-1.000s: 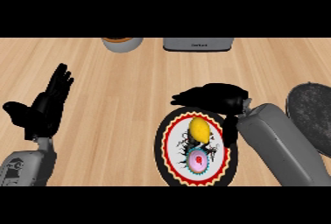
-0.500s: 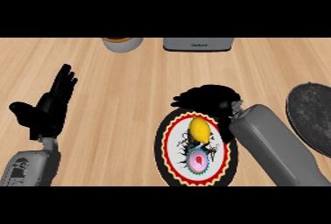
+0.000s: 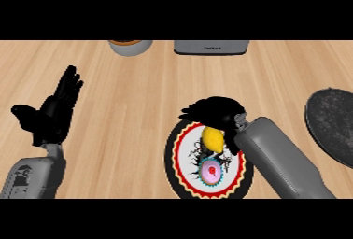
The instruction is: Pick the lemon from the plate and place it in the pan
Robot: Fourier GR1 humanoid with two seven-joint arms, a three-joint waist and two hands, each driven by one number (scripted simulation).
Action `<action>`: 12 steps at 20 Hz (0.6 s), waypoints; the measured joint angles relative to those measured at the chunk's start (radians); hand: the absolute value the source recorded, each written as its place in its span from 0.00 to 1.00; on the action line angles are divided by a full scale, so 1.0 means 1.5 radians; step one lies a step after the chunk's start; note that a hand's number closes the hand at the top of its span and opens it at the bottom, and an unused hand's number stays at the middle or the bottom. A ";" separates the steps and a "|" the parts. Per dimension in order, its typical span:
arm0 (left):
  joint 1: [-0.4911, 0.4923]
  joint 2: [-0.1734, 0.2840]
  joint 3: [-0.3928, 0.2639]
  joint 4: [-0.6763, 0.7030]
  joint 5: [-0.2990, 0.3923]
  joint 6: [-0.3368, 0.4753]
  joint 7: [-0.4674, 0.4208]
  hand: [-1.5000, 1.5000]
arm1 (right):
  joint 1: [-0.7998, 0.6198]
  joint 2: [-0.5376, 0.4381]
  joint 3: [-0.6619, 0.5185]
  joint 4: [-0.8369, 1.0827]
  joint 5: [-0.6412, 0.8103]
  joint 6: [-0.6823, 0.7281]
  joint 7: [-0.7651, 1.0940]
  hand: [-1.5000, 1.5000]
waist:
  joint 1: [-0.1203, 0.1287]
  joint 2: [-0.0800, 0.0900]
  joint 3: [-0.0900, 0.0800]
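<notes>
Since the earlier frames the right hand [image 3: 215, 112] has moved left and a little nearer, fingers still over the plate's [image 3: 180, 154] far rim, thumb at the lemon's right, not yet gripping it. The dark pan [image 3: 335, 126] sits at the counter's right edge. The left hand [image 3: 52, 114] rests open near the left edge, fingers up; the lemon is bright yellow, oval, still on the plate.

The counter [image 3: 172, 79] under both hands looked like pale wood with a fine grain and a matt finish. Below the right hand [image 3: 215, 111], which was matt black, the lemon [image 3: 212, 138] had a smooth, slightly glossy yellow skin and the plate [image 3: 185, 163] a smooth painted face. To that hand's right the pan [image 3: 334, 123] looked dark, rough and speckled, and the forearm [image 3: 283, 161] behind it smooth grey plastic.
</notes>
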 measured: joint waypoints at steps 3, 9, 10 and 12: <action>0.011 -0.004 -0.003 -0.013 -0.003 -0.004 0.001 0.50 | 0.005 0.011 0.007 0.018 0.030 -0.012 -0.004 0.00 | 0.000 0.000 0.000; 0.008 -0.006 0.003 -0.016 -0.008 -0.006 0.010 0.50 | -0.004 0.031 0.005 0.088 0.080 -0.039 -0.027 0.00 | 0.001 0.000 0.000; 0.007 -0.004 0.007 -0.003 -0.007 -0.010 -0.001 0.50 | 0.000 0.027 0.005 0.094 0.087 -0.046 -0.037 0.00 | 0.001 0.000 0.000; 0.003 0.000 0.014 -0.013 -0.001 -0.015 0.014 0.50 | 0.006 0.032 0.003 0.104 0.100 -0.048 -0.041 0.00 | 0.000 0.000 0.000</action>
